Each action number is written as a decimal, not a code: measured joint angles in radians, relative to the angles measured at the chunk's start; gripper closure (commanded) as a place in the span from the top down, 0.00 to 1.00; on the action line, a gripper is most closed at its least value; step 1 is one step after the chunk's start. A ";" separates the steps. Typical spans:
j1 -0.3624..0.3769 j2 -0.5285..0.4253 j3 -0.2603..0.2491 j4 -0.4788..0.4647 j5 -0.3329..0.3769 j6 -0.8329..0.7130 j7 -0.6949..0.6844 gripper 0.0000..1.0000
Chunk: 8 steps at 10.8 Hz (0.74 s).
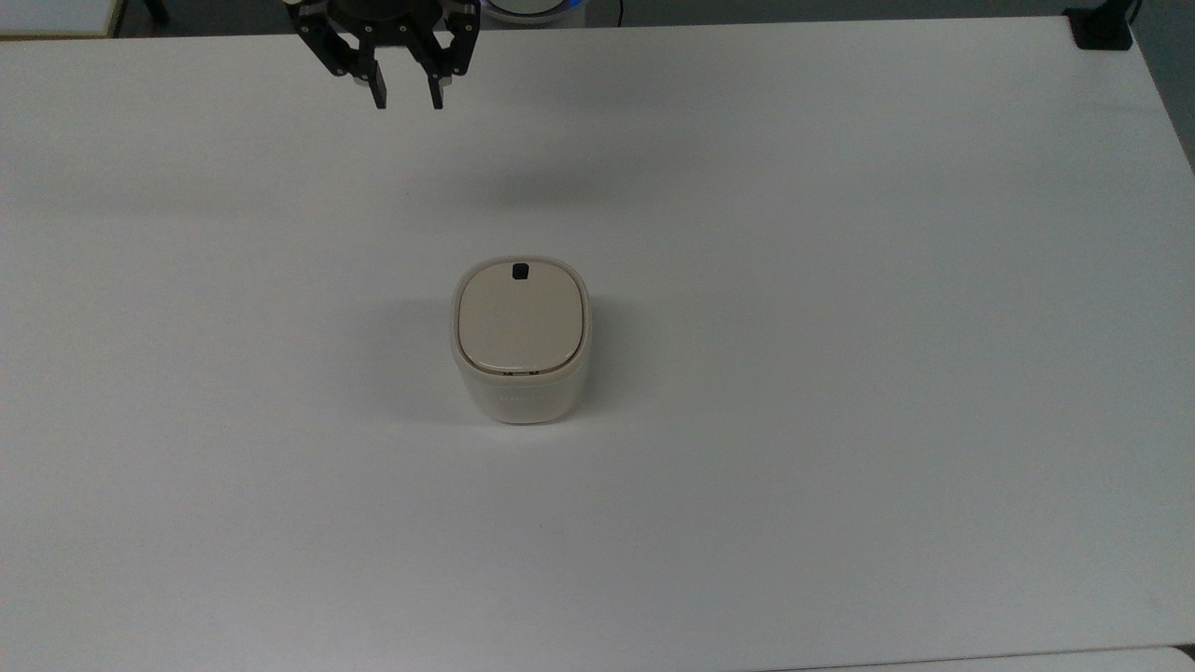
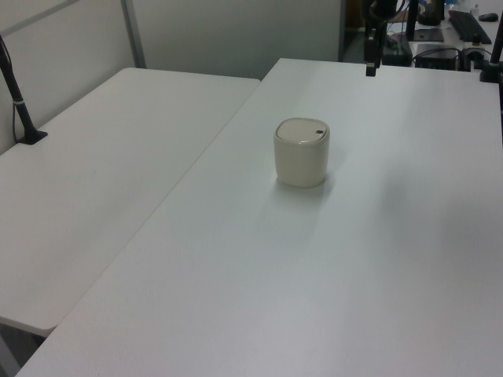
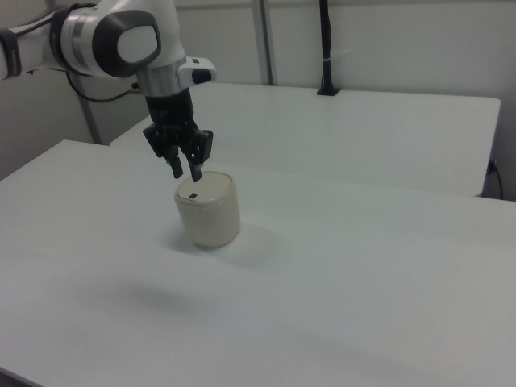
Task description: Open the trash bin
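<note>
Gripper (image 1: pixel 405 99) hangs above the table's (image 1: pixel 840 280) far edge in the top view, fingers parted with a gap between them and holding nothing, well apart from the bin (image 1: pixel 521 341). Mid-table, the bin stands upright, its lid (image 1: pixel 519 317) flat and closed, button (image 1: pixel 520 272) at the far edge.
</note>
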 measured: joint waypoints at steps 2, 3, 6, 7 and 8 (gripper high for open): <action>0.003 0.020 0.005 0.000 0.007 0.058 -0.010 0.00; 0.010 0.039 0.010 -0.001 0.015 0.110 0.001 0.00; 0.054 0.125 0.032 -0.003 0.020 0.289 0.060 0.00; 0.069 0.157 0.036 -0.003 0.020 0.341 0.068 0.00; 0.080 0.192 0.039 -0.004 0.020 0.377 0.069 0.00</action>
